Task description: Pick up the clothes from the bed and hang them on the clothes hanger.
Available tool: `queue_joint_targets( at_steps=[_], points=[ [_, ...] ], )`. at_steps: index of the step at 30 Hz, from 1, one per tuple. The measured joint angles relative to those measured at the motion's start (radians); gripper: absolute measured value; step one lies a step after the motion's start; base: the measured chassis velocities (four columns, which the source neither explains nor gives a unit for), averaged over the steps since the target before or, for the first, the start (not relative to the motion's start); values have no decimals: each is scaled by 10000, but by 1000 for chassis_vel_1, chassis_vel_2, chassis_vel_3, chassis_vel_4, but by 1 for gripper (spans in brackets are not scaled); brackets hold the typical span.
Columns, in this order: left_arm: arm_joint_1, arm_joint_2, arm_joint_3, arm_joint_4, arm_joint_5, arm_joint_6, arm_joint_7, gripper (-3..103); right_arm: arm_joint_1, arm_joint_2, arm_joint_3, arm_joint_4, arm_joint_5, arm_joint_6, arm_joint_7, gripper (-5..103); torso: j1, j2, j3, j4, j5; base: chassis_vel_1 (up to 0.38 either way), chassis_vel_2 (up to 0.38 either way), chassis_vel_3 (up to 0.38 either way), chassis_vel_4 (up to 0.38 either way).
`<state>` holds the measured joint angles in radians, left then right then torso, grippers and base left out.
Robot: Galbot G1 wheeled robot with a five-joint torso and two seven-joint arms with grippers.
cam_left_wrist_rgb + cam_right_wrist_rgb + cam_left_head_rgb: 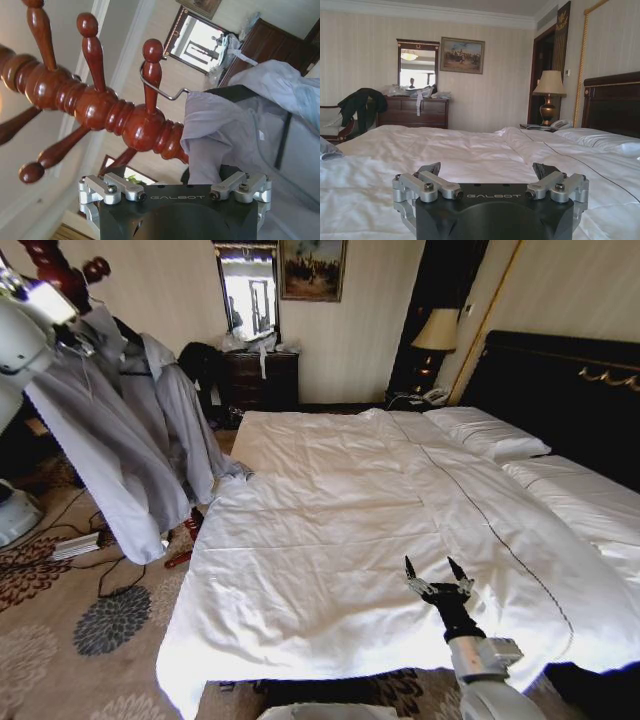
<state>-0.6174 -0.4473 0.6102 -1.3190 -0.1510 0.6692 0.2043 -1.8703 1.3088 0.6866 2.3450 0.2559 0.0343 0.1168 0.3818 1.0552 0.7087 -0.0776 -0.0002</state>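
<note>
Clothes: the light silvery-grey, thin, crinkly long-sleeved jacket hangs off the bed, draped from the top of the stand at the robot's left; its sleeves and hem fall in long folds toward the patterned carpet. In the left wrist view the collar area bunches close to the stand, with a dark strip running down the fabric.
Clothes hanger: a thin black hanger sits inside the jacket's shoulders; its small wire hook is looped behind a knobbed peg.
Stand: a reddish-brown turned wooden pole stand with rounded pegs carries the hook.
Bed: the wide bed with white sheets, white pillows and a tall black headboard has a thin dark seam line across it.
Left gripper: raised at the stand's top, right against the jacket; its fingers are spread apart and holding nothing.
Right gripper: low over the near part of the sheets, its two black fingers spread apart and holding nothing.
</note>
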Motion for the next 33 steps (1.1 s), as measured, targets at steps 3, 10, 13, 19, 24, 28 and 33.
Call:
queue_joint_targets(
  at_steps=[3,10,13,19,24,28,33],
  points=[
    [343,311,-407,-432,-261,9,-47,100,11,-6,-1,76,-2,-21,0,100,1,0,0,-5,1,0,0,0,0],
    [2070,1172,-1897,-1588,-605,-245,-338,100,-96,-37,2,50,-78,6,-15,100,0,0,0,-2,0,0,0,0,0],
    [3105,1550,-2869,-2172,-958,-316,-579,100,-136,-2,-44,47,-120,38,-27,100,0,0,0,-7,1,0,0,0,0],
    [4158,2495,-3457,-3173,-2845,-1460,-1321,100,-125,-29,-1,44,-116,41,-28,100,-2,1,-1,1,2,0,0,0,0],
    [4973,2983,-4089,-3758,-3601,-2615,-1872,100,-176,3,-51,61,-147,41,-27,100,2,0,2,-6,0,0,0,0,0],
    [5601,3441,-4547,-4541,-4936,-3312,-2084,100,-232,17,-55,78,-165,57,-29,100,-1,1,0,-1,2,0,0,0,0],
    [6520,3998,-4711,-5438,-6755,-4674,-2135,100,-263,-21,46,123,-150,86,-28,100,0,1,0,-4,5,0,0,0,0]
  ],
)
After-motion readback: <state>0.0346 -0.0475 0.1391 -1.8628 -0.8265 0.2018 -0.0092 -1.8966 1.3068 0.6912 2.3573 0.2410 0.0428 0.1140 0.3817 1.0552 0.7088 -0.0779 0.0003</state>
